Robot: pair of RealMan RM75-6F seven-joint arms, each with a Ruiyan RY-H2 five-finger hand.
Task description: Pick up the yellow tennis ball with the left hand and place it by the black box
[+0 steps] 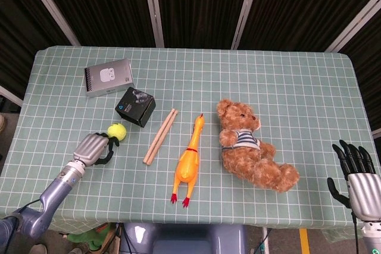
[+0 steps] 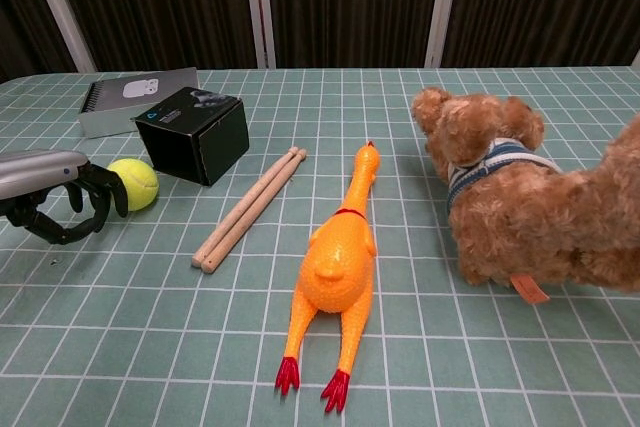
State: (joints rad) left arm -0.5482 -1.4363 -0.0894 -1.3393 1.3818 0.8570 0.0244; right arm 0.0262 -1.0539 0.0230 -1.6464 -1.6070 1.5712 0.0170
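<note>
The yellow tennis ball (image 2: 135, 183) sits on the bench (image 1: 286, 81), just in front of and to the left of the black box (image 2: 194, 133), near it but not touching. The left hand (image 2: 55, 197) lies low over the checked cloth right beside the ball, its dark fingers (image 2: 100, 190) curled, with the fingertips touching or almost touching the ball's side; it does not grip the ball, and nothing lies inside the curl. In the head view the ball (image 1: 116, 131) shows just past that hand (image 1: 94, 149). The right hand (image 1: 358, 176) hangs off the bench's near right corner, fingers straight and spread, holding nothing. A grey box (image 1: 108, 77) lies behind the black box; 2 wooden sticks (image 2: 249, 209), a rubber chicken (image 2: 338, 272) and a teddy bear (image 2: 520, 197) lie to the right.
</note>
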